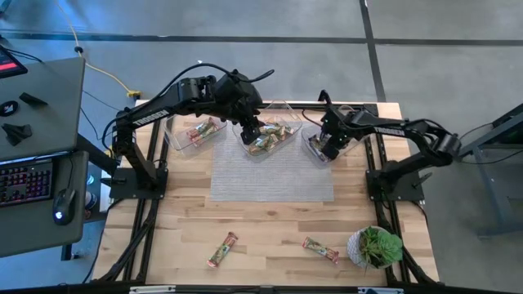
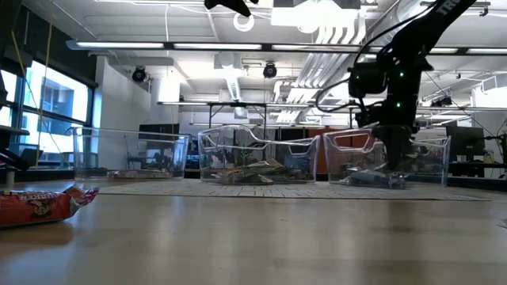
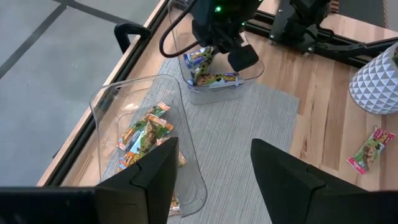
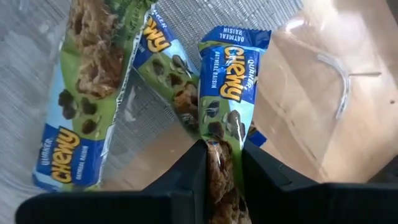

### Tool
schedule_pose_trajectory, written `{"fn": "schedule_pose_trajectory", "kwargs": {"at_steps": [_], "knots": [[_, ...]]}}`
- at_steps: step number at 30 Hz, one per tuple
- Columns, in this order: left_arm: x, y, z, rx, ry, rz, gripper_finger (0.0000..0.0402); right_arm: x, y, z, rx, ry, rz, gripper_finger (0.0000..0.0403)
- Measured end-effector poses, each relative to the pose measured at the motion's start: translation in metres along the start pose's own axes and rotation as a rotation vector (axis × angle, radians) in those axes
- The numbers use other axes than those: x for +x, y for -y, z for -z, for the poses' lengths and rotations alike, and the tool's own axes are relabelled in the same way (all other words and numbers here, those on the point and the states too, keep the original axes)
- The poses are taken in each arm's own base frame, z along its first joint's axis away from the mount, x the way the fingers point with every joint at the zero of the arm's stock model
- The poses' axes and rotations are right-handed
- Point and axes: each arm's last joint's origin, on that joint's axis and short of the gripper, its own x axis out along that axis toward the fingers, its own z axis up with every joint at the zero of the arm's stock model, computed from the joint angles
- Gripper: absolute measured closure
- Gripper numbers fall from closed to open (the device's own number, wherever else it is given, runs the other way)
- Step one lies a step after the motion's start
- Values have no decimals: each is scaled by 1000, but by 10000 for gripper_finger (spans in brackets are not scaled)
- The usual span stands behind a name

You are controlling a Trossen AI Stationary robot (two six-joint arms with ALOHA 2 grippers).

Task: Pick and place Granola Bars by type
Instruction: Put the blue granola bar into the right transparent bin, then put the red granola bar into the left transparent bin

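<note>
My right gripper (image 4: 224, 152) is down inside the right clear tub (image 1: 315, 151), shut on a blue-and-green granola bar (image 4: 228, 74). Two more bars of that kind (image 4: 93, 93) lie on the tub's floor under it. My left gripper (image 3: 214, 146) hangs open above the middle tub (image 3: 124, 99), which holds several green-tan bars (image 3: 144, 134). The left tub (image 1: 194, 131) holds red-orange bars. On the bare wood near the table's near edge lie two loose bars, one (image 1: 222, 249) to the left and one (image 1: 320, 249) to the right. My right gripper pinches the middle of the blue-and-green bar between its two fingers (image 4: 194, 171). The fingers come from above, pointing down into the tub, and lie along the bar. The bar reaches down from the fingers over the other bars; whether its far end rests on them I cannot tell.
The three tubs stand in a row along the far edge of a grey mat (image 1: 270, 175). A potted plant in a white pot (image 1: 374, 247) stands at the near right corner. A red-wrapped bar (image 2: 40, 206) lies close to the low camera. Bare wood lies between the mat and the near edge.
</note>
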Motion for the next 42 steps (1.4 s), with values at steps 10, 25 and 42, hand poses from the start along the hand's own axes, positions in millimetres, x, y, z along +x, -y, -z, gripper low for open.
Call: {"fn": "schedule_pose_trajectory", "kwargs": {"at_steps": [10, 25, 42], "knots": [[0, 0, 0, 0, 0, 0, 204, 0, 0, -1, -80, 4, 13, 296], [0, 0, 0, 0, 0, 0, 204, -34, 8, -16, -63, -65, 41, 249], [-4, 8, 29, -132, -295, 30, 204, -161, -61, -48, -245, 278, -278, 247]]}}
